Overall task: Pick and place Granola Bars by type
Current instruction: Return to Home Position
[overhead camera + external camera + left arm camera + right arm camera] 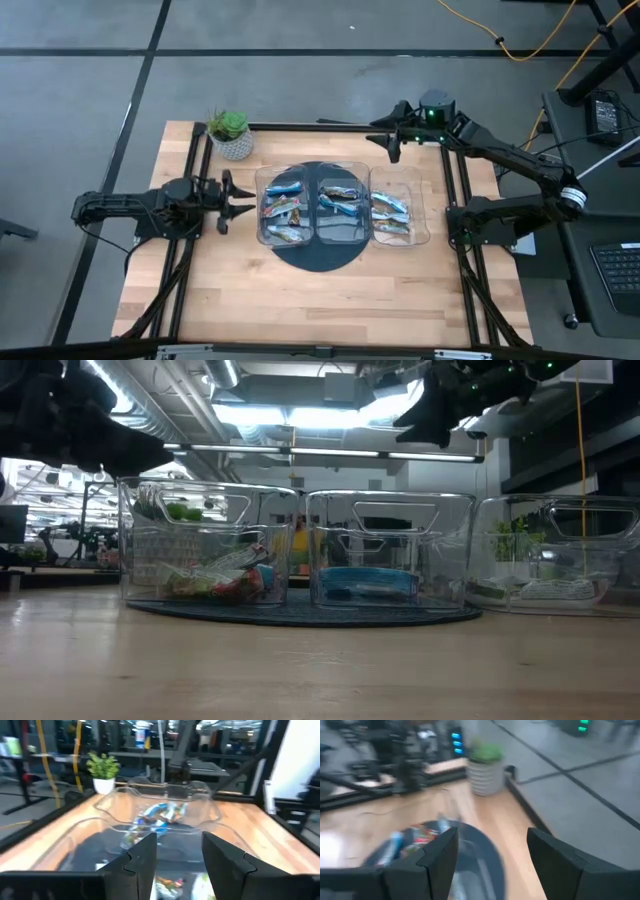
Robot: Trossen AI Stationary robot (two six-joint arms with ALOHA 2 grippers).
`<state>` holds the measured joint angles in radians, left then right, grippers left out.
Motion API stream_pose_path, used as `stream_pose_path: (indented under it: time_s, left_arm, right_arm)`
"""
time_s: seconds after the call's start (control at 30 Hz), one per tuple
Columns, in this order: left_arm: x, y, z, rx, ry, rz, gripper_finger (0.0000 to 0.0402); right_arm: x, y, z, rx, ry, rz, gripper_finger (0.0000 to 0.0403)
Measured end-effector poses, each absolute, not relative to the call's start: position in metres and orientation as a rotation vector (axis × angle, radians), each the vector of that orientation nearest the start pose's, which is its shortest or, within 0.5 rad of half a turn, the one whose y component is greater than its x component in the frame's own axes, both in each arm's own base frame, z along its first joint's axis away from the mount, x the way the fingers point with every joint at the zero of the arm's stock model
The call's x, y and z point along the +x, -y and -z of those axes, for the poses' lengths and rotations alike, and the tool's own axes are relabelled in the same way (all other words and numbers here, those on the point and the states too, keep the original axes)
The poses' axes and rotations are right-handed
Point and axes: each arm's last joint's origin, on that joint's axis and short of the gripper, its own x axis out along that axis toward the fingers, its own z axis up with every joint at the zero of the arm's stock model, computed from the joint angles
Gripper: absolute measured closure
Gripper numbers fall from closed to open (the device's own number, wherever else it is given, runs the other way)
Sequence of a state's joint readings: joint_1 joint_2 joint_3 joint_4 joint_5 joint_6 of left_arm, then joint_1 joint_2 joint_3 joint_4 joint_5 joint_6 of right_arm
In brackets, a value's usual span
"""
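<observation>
Granola bars blur together inside clear trays; left claw, right claw both released, empty.

You've got two matte black jointed arms. On one, the left black two-finger gripper has wide, flat, angular fingers. The right black two-finger gripper looks the same, with a small green light on the wrist housing and a white band at the elbow.

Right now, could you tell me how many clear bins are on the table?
3, in one row: the left bin, the centre bin and the right bin. None looks hidden.
</observation>
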<state>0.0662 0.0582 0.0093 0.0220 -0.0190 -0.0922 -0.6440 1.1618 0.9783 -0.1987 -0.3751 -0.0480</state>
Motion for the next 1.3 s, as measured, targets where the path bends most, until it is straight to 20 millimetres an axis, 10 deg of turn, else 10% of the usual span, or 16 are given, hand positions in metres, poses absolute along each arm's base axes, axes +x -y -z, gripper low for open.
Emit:
stream_pose_path:
  time_s: [0.37, 0.73, 0.97, 1.3]
  left_arm:
    - [0.1, -0.008, -0.164, -0.083, -0.02, -0.125, 0.0254]
    - [0.1, -0.008, -0.164, -0.083, -0.02, -0.122, 0.0254]
    - [0.101, -0.008, -0.164, -0.083, -0.024, -0.123, 0.0254]
    - [0.101, -0.008, -0.164, -0.083, -0.024, -0.12, 0.0254]
  right_arm:
    - [0.214, 0.064, -0.333, 0.03, -0.074, -0.078, 0.0212]
    - [0.131, -0.002, -0.216, 0.235, 0.44, -0.132, 0.0291]
    - [0.123, -0.014, -0.206, 0.192, 0.332, -0.287, 0.0389]
    - [0.119, -0.017, -0.17, 0.126, -0.006, -0.367, 0.0399]
